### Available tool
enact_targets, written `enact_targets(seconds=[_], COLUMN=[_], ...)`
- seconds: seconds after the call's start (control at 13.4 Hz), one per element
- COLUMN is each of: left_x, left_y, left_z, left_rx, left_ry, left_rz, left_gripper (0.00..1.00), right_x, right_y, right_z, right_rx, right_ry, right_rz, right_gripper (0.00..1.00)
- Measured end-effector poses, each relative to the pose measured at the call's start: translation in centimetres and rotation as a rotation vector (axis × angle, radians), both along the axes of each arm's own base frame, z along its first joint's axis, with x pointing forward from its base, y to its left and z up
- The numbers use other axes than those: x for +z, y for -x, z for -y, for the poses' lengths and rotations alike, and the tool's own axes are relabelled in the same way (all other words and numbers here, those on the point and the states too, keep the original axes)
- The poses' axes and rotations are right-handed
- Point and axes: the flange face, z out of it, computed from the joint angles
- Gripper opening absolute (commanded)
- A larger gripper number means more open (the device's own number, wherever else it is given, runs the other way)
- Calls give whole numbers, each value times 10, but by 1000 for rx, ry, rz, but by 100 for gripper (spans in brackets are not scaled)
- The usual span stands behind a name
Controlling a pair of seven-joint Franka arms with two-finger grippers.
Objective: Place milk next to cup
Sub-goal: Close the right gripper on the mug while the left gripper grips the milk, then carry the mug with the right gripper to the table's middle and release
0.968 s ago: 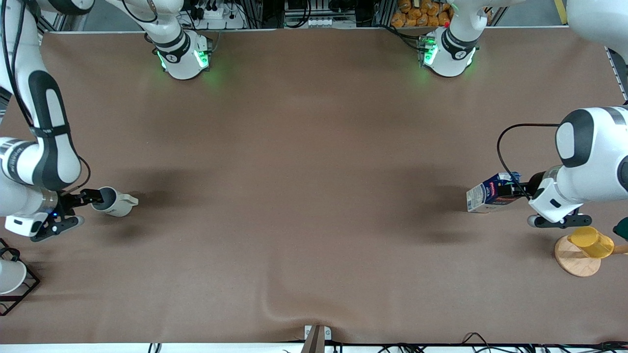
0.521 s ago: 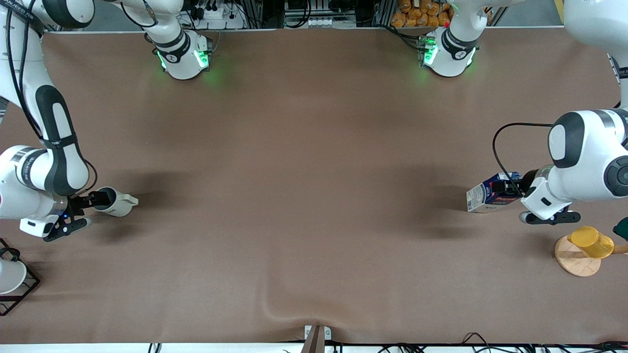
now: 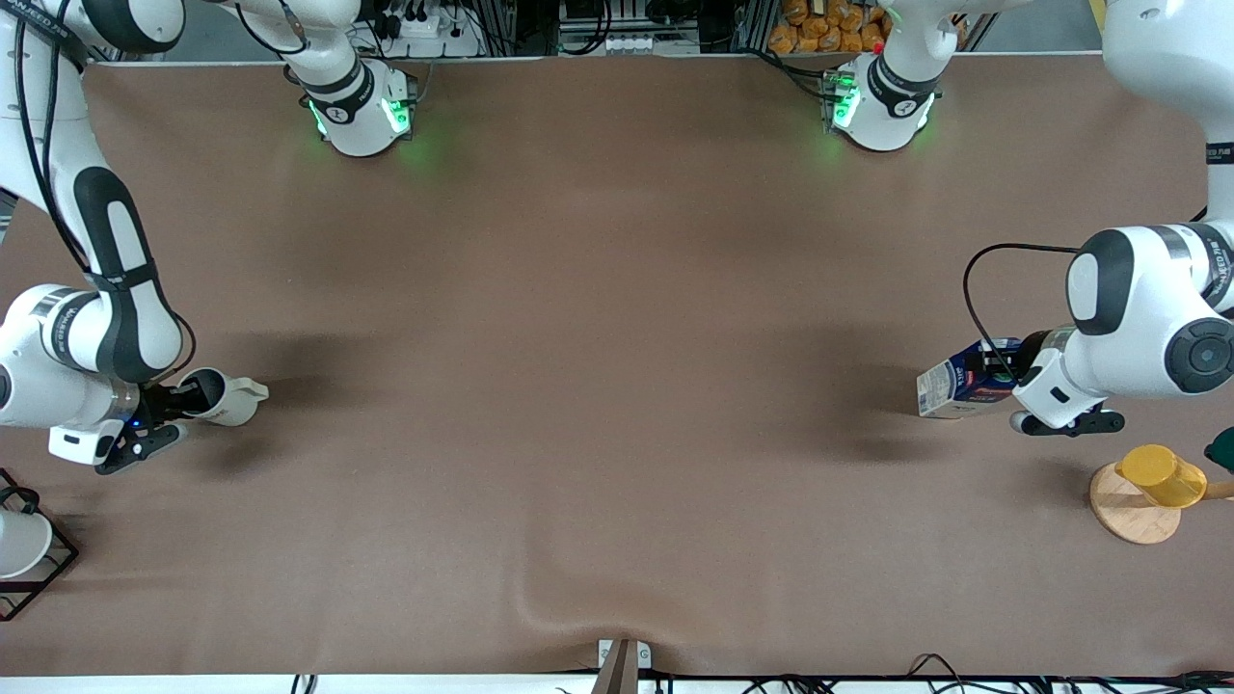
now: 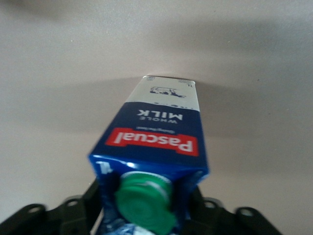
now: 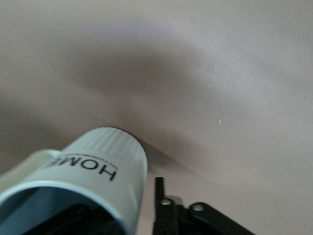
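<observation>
Milk sits at one end of the table and its cup at the other, so the two things are still well apart. Starting at the right arm's end, the right gripper [image 3: 183, 397] is closing on the rim of the cup [image 3: 224, 398], one finger inside – a hold that likely keeps the cup upright while it travels. At the left arm's end, the left gripper [image 3: 1003, 371] is closing around the milk [image 3: 956, 388] at its capped top, the carton upright, near a yellow cup [image 3: 1161, 475] on a wooden disc [image 3: 1123, 511] – seemingly ready to carry inward.
</observation>
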Motion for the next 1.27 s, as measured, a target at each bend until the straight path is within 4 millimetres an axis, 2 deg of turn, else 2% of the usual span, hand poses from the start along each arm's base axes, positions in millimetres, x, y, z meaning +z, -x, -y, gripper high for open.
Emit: enact_targets(seconds=[0.22, 0.37, 0.52, 0.6, 0.74, 0.97, 1.27], left_x=[2, 15, 40, 50, 67, 82, 83], left_y=[-2, -6, -10, -10, -9, -7, -6], left_z=[5, 3, 1, 0, -2, -3, -2], left_rx=[-14, -11, -7, -5, -2, 0, 20], left_ry=[-7, -7, -8, -9, -10, -10, -15], left_rz=[7, 34, 78, 96, 122, 145, 144], left_gripper=[28, 27, 27, 27, 31, 31, 29], right_x=[20, 45, 79, 98, 123, 127, 127], right_y=[-8, -16, -26, -32, -45, -49, -32], right_z=[-11, -22, -46, -68, -126, -212, -341], right_rx=[102, 179, 243, 267, 257, 121, -186], right_ry=[-12, -14, -16, -28, -90, -114, -102], right_rz=[32, 59, 68, 73, 99, 100, 72], right_gripper=[0, 0, 0, 0, 0, 0, 0])
